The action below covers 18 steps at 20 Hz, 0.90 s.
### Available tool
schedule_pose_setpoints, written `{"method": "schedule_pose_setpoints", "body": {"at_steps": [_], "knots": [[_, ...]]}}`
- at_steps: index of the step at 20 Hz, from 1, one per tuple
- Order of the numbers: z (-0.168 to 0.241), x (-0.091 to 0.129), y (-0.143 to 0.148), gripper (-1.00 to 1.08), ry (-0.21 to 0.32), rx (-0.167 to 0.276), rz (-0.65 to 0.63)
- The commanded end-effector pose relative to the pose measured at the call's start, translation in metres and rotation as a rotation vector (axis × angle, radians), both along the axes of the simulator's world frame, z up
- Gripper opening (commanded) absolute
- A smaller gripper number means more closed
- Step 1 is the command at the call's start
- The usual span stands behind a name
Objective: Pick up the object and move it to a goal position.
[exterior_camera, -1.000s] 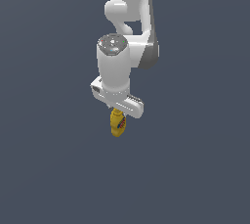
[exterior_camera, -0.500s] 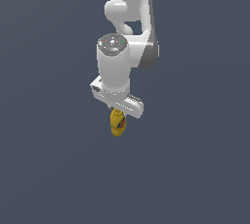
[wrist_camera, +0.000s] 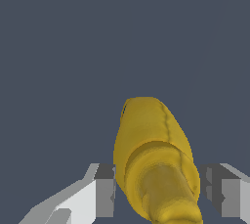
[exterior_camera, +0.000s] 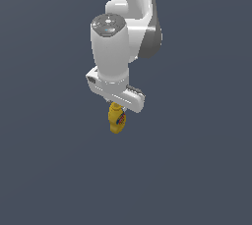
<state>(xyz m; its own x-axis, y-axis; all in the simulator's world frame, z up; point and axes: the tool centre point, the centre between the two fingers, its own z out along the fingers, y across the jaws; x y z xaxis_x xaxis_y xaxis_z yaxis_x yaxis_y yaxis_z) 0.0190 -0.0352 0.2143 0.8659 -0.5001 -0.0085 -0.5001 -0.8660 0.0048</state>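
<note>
The yellow mustard bottle (exterior_camera: 117,119) with its blue-red-white label hangs below my gripper (exterior_camera: 118,109), a little above the grey floor, near the middle of the exterior view. The white hand covers its upper end there. In the wrist view the bottle (wrist_camera: 154,149) fills the space between the two fingers (wrist_camera: 104,191), which press on it from both sides, and its nozzle end points toward the camera. The gripper (wrist_camera: 161,196) is shut on the bottle. No goal marker shows in either view.
Only the plain dark grey ground (exterior_camera: 49,170) lies around and under the arm (exterior_camera: 133,3). No other objects or edges show.
The arm has risen a little with the bottle held in the gripper. The grip looks unchanged.
</note>
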Motion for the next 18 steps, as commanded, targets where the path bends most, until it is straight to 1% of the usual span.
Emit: {"method": "schedule_pose_setpoints", "body": {"at_steps": [1,18], "knots": [[0.025,0.003,-0.003,-1.0,-0.01,0.0,0.0],[0.191,0.016,-0.026,-1.0,-0.01,0.0,0.0]]}}
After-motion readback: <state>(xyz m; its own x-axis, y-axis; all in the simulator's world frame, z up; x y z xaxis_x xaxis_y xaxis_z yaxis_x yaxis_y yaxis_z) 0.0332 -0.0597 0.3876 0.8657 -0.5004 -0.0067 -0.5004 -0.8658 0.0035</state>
